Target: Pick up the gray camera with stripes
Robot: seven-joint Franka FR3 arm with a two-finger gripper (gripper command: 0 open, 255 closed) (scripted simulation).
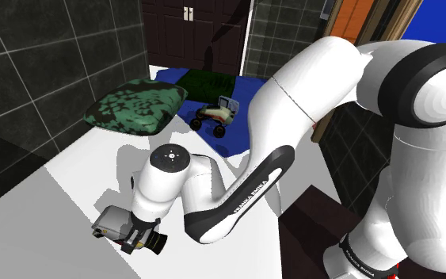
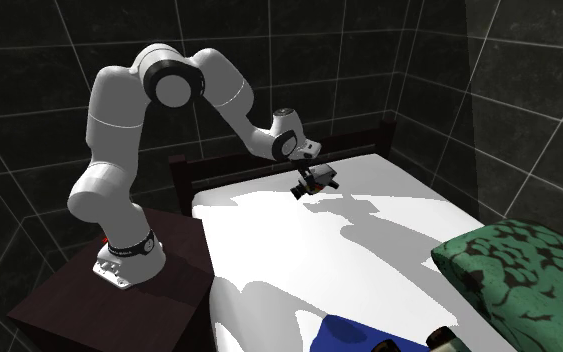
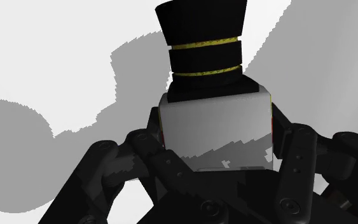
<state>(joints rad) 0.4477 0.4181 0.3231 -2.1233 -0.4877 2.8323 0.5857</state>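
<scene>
"Over the white bed, at the end beside the dark stand, what do the jaws have?"

"The camera. They are closed on its gray body, with a black finger pressed against each side, so they stand apart only as far as the body is wide."

"And the lens?"

"Its lens is black, ringed by two thin yellow stripes, and it points away from the hand. In the shoulder view it sticks out to the lower right of the gray body."

"Is the camera resting on the sheet?"

"It looks raised. In the second exterior view it hangs under the bent wrist, and its shadow lies on the sheet below, apart from it. The dark board at that end of the bed is near."

"What else lies on the bed?"

"Everything else is well apart from the camera, at the far end in the shoulder view. A green patterned pillow sits toward that view's left, a blue blanket is spread beside it, and a small toy buggy stands on the blanket."

"And around the bed?"

"Dark tiled walls, and dark cabinet doors beyond the far end."
</scene>
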